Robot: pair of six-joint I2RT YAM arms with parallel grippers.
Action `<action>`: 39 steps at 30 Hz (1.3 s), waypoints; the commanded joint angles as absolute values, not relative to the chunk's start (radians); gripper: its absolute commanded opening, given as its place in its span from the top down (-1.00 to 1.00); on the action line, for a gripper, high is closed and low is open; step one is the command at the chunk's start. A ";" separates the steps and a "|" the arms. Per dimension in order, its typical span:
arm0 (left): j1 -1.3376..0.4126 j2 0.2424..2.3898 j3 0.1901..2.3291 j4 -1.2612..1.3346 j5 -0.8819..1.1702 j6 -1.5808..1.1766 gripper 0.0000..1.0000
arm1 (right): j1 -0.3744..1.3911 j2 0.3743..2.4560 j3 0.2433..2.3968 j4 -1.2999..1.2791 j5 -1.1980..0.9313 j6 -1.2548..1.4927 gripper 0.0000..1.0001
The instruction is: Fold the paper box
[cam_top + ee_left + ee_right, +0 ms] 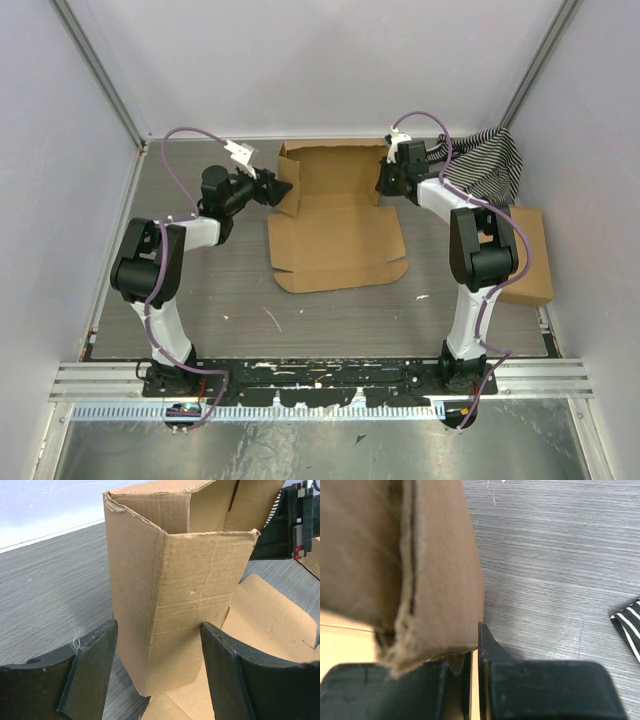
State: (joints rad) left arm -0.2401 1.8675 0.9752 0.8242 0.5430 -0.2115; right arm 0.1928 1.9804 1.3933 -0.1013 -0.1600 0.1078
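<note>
- At top middle, top view: paper box [335,235], side walls up, front flap flat on table [230,290].
- On its left wall: left gripper [278,190], spread wide around it.
- On its right wall: right gripper [388,182], pinching the cardboard.

Top external camera looks down from high behind the near edge of the table [200,290], taking in all of it and the paper box [335,225]. Left wrist camera sits low, close at the box's left wall, facing right. Right wrist camera is closer still, at its right wall. All 3 share the box.
</note>
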 commanded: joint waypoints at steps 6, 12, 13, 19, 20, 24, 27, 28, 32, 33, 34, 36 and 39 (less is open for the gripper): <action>-0.267 1.913 1.060 0.744 0.347 -0.096 -0.43 | 0.222 1.926 1.363 -0.075 -0.157 0.096 0.88; -0.305 1.934 1.084 0.700 0.186 -0.023 -0.29 | 0.242 1.913 1.339 -0.057 -0.150 0.092 0.88; -0.316 1.938 1.088 0.692 0.151 -0.006 -0.26 | 0.246 1.911 1.334 -0.053 -0.149 0.091 0.88; -0.357 1.981 1.111 0.690 0.036 0.044 -0.11 | 0.278 1.898 1.307 -0.036 -0.138 0.089 0.88; -0.362 1.992 1.112 0.697 0.012 0.045 -0.09 | 0.282 1.898 1.302 -0.035 -0.134 0.088 0.88; -0.368 2.015 1.111 0.728 -0.043 0.041 0.01 | 0.294 1.895 1.294 -0.035 -0.126 0.082 0.88; -0.371 2.036 1.111 0.774 -0.063 0.036 0.08 | 0.299 1.893 1.292 -0.031 -0.127 0.079 0.88; -0.371 2.043 1.114 0.784 -0.072 0.033 0.10 | 0.300 1.893 1.292 -0.030 -0.129 0.080 0.88; -0.374 2.065 1.114 0.834 -0.101 0.008 0.28 | 0.305 1.893 1.297 -0.036 -0.125 0.080 0.88; -0.376 2.065 1.113 0.835 -0.126 0.000 0.38 | 0.307 1.892 1.298 -0.039 -0.122 0.082 0.88; -0.379 2.062 1.113 0.827 -0.144 -0.003 0.54 | 0.310 1.890 1.298 -0.042 -0.115 0.086 0.88; -0.388 2.045 1.114 0.779 -0.190 0.000 0.85 | 0.315 1.888 1.299 -0.051 -0.102 0.098 0.88; -0.416 2.006 1.155 0.613 -0.342 0.014 1.00 | 0.330 1.897 1.327 -0.097 -0.063 0.129 0.89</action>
